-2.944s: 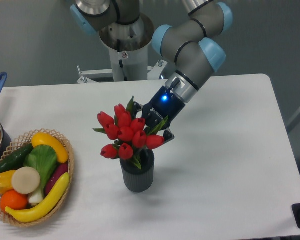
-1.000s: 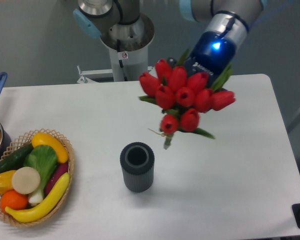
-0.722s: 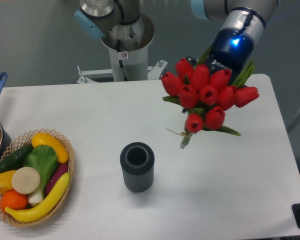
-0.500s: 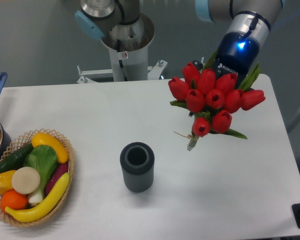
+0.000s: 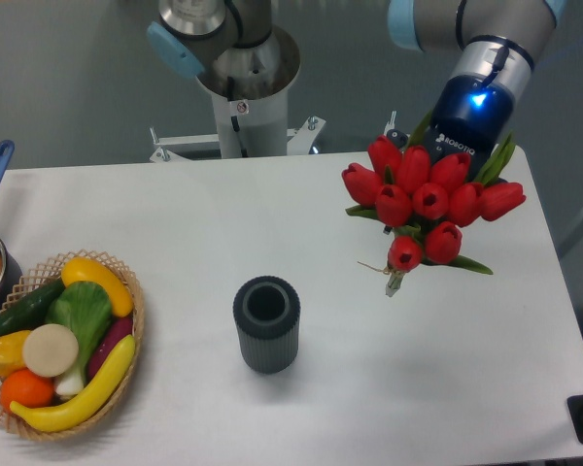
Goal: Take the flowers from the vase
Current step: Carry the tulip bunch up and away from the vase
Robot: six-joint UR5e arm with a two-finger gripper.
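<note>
Moved further right since last frame: bunch of red tulip buds with green leaves (image 5: pixel 425 206), airborne, clamped in pincer (image 5: pixel 445 184). Ribbed dark grey cylindrical vase (image 5: pixel 266 324) upright on white worktop (image 5: pixel 175 223); woven vegetable basket (image 5: pixel 60 345) far left.

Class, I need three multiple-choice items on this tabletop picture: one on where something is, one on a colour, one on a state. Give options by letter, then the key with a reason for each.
1. Where are the flowers?
A. Standing in the vase
B. Held in the air to the right of the vase
C. Lying in the basket

2. What colour are the buds?
A. Yellow
B. White
C. Red

3. What state is the vase in?
A. Upright and empty
B. Tipped on its side
C. Upright with flowers inside

Key: 1 B, the bunch hangs at the hand with its stem ends clear of the table. 2 C, every bud is red. 3 A, its round opening shows, with nothing in it.
</note>
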